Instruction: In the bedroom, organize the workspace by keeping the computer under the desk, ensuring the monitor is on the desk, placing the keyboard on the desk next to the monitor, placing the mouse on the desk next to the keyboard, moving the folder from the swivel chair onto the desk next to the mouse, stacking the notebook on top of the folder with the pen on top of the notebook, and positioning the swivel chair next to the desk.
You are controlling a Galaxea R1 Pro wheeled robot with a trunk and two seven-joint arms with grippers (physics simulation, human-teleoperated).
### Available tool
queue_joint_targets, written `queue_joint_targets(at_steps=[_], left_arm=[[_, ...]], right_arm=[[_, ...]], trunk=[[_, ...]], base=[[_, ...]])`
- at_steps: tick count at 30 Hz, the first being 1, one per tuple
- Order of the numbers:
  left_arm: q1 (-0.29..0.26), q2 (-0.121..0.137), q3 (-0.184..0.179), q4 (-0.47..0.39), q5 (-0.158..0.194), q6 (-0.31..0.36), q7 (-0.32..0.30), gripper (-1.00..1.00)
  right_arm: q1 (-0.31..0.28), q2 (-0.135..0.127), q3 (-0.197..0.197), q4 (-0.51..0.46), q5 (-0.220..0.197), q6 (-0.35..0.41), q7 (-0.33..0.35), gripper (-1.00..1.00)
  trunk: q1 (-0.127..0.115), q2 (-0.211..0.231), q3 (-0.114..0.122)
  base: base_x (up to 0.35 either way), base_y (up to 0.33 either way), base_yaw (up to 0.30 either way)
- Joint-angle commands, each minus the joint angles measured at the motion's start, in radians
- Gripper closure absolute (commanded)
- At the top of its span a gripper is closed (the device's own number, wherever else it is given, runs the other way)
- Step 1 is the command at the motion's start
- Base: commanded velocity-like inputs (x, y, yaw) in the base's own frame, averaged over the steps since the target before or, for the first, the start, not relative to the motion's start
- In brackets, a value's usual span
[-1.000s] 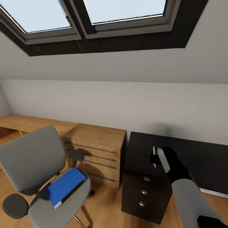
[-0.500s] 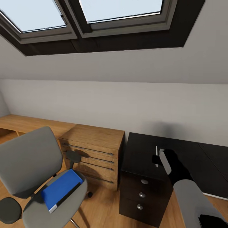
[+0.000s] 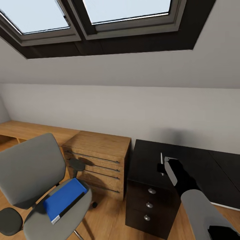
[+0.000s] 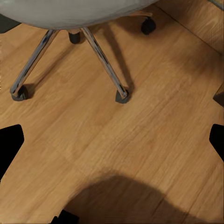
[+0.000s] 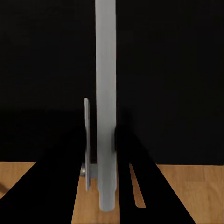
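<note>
The grey swivel chair [image 3: 30,170] stands at the lower left of the head view, and the blue folder [image 3: 65,198] lies flat on its seat. To the right is the black desk [image 3: 146,156] with its three-drawer unit [image 3: 150,208]. Over the desk's left end my right gripper [image 3: 161,167] is shut on a thin pale grey pen. In the right wrist view the pen [image 5: 106,93], with its clip, is between the fingers above the dark desk top [image 5: 177,70]. My left gripper [image 4: 112,144] hangs open over the floor near the chair's metal base [image 4: 100,51].
A light wooden drawer cabinet [image 3: 100,156] stands between chair and desk, and a low wooden bench [image 3: 26,129] runs along the wall to the left. The sloped ceiling carries skylights [image 3: 126,10]. Wood floor [image 4: 154,121] lies under the left arm.
The camera shifted a little early on, sliding the chair left in view. Since then my right gripper with the grey pen has edged slightly left and up over the desk.
</note>
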Motion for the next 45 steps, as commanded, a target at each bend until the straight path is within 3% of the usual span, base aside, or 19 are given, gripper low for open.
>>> queue_joint_targets(at_steps=[1,10,18,24,26,29,34,45], left_arm=[[-0.001,0.000,-0.002,0.001,0.001,-0.023,0.004,-1.00],[-0.001,0.013,-0.002,0.097,0.002,-0.188,0.004,-1.00],[0.001,0.044,-0.003,0.136,0.001,-0.215,-0.002,-1.00],[0.040,0.051,-0.004,0.140,0.001,-0.270,-0.028,-1.00],[0.056,0.052,-0.004,0.141,-0.007,-0.311,-0.036,-1.00],[0.080,0.052,-0.004,0.141,-0.055,-0.377,-0.042,-1.00],[0.097,0.059,-0.004,0.141,-0.102,-0.426,-0.045,-1.00],[0.102,0.065,-0.003,0.141,-0.115,-0.441,-0.041,-1.00]], right_arm=[[-0.001,0.000,0.004,0.001,-0.011,-0.004,-0.007,1.00],[-0.001,-0.002,0.009,0.006,-0.010,-0.031,-0.004,1.00],[-0.001,-0.007,0.009,0.006,-0.009,-0.036,-0.003,1.00],[-0.001,-0.012,0.010,0.005,-0.010,-0.037,-0.002,1.00],[-0.001,-0.013,0.009,0.005,-0.010,-0.037,-0.002,1.00],[-0.001,-0.014,0.009,0.005,-0.009,-0.037,-0.002,1.00],[-0.001,-0.015,0.009,0.005,-0.008,-0.037,-0.002,1.00],[-0.001,-0.020,0.009,0.045,-0.009,-0.037,-0.003,1.00]], trunk=[[0.000,-0.001,-0.001],[0.000,-0.001,-0.001],[0.000,-0.001,-0.001],[0.000,-0.001,-0.001],[0.000,-0.001,-0.001],[0.000,-0.001,-0.001],[0.000,-0.001,-0.001],[0.000,-0.001,-0.001]], base=[[0.000,0.000,0.000],[0.000,0.000,0.000],[0.000,0.000,0.000],[0.000,0.000,0.000],[0.000,0.000,0.000],[0.000,0.000,0.000],[0.073,0.000,0.000],[0.180,0.000,0.000]])
